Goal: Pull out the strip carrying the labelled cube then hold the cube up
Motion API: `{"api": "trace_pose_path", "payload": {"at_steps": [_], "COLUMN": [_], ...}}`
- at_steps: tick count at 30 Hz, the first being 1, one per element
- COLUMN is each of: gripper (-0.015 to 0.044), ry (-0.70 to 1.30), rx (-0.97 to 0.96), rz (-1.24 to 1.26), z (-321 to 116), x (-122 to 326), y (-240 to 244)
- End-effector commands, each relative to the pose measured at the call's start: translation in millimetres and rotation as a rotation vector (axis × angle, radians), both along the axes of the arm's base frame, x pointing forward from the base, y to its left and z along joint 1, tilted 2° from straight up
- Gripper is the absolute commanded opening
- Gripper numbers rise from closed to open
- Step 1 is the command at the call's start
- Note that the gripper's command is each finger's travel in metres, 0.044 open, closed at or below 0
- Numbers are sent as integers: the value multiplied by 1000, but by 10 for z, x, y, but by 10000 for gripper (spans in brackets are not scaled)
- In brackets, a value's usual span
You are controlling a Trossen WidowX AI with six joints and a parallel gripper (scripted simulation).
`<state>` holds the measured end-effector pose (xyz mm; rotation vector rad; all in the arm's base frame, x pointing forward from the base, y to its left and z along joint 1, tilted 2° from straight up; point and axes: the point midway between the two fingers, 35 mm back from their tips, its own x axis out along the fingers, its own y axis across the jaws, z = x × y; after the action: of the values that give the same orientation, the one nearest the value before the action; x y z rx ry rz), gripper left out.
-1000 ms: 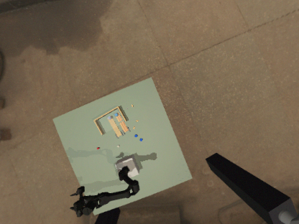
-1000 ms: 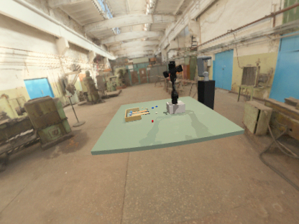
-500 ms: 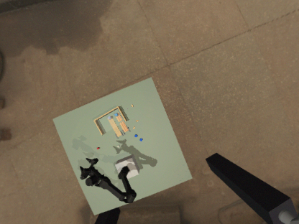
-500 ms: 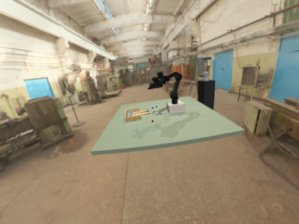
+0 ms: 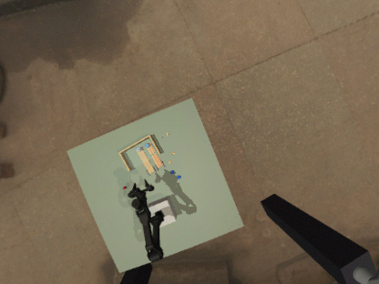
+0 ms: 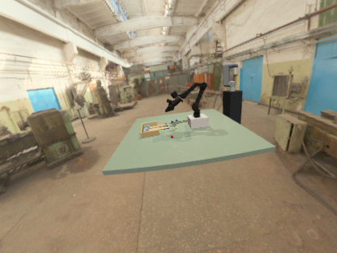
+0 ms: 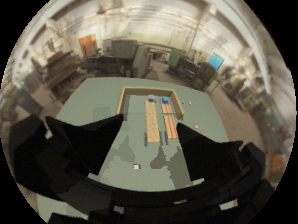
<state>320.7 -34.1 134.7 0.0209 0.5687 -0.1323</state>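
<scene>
Pincer (image 5: pixel 142 186) (image 6: pixel 168 110) (image 7: pixel 150 121): spread, nothing between fingers | raised above tabletop (image 5: pixel 209 200) (image 6: pixel 194 147) (image 7: pixel 100 90) | arm (image 5: pixel 147 228) (image 6: pixel 190 90) bent, reaching out from base

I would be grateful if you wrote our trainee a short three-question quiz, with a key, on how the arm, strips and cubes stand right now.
1. True or false: the gripper is shut on a strip.
2. Multiple choice: how many sides of the strips' area does the wooden frame wall in? (a) one (b) three (c) four
3. Fill in the blank: in the wrist view, the strip with red stripes lies to the ____ of the plain strip.

Key: 1 false; 2 b; 3 right
</scene>
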Motion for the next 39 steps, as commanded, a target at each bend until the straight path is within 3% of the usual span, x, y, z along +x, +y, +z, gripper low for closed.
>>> {"api": "trace_pose_path", "payload": {"at_steps": [1, 11, 26, 32, 39], "gripper": [400, 400, 6, 0, 0], "ry": [30, 30, 678, 952, 982], "rx": [-14, -14, -12, 23, 29], "rz": [-52, -52, 42, 106, 114], "z": [-130, -130, -756, -1133, -1188], "x": [-65, -65, 508, 605, 610], "y": [-189, -189, -428, -517, -527]}}
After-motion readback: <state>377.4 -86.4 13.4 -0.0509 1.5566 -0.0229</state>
